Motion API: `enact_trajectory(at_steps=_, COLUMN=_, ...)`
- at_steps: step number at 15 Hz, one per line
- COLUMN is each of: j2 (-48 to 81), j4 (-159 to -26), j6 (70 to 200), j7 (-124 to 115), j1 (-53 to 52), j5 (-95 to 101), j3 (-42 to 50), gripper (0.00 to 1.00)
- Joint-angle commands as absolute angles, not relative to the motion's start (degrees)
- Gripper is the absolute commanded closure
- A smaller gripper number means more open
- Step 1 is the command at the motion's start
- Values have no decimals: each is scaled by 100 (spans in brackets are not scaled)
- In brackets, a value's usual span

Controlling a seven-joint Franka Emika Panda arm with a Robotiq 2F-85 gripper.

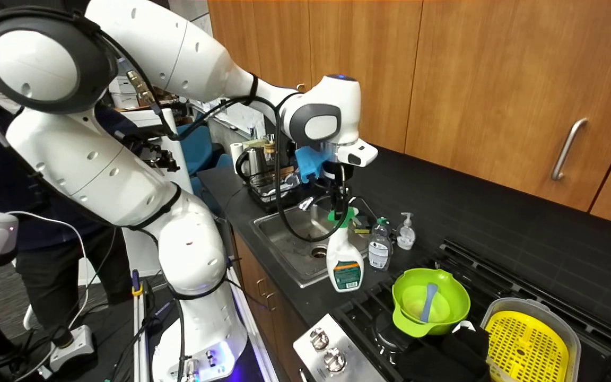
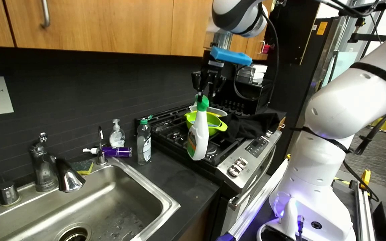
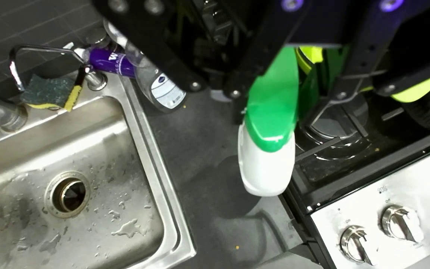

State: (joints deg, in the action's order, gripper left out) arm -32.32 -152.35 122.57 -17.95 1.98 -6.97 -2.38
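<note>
A white spray bottle (image 2: 198, 139) with a green head hangs from my gripper (image 2: 205, 96), whose fingers are shut around that green head. In the wrist view the bottle's white body (image 3: 267, 170) points down and away, over the dark counter (image 3: 200, 164) between sink and stove. It tilts slightly in an exterior view, and its shadow falls on the counter apart from its base. The green and orange label faces outward in an exterior view (image 1: 348, 273). Dark gripper links cover part of the green head in the wrist view.
Beside the bottle are the steel sink (image 3: 179, 239), a clear dish soap bottle (image 2: 144, 144), a pump bottle (image 2: 116, 136) and a purple bottle lying down (image 2: 118, 152). The stove holds a green bowl (image 1: 409, 284), a black cloth (image 1: 443, 358) and a grey-yellow colander (image 1: 528, 347). Cabinets (image 1: 496, 79) hang above.
</note>
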Motion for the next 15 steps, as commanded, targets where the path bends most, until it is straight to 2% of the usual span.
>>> enact_trajectory(at_steps=1, j2=-3652, j4=-15268, j6=12072, j7=-1843, j1=345, j5=-617, j3=-251, gripper=86)
enact_trajectory(at_steps=15, j2=-4018, j4=-15145, j6=11694, j7=-1620, j1=730, j5=-691, j3=69, gripper=86)
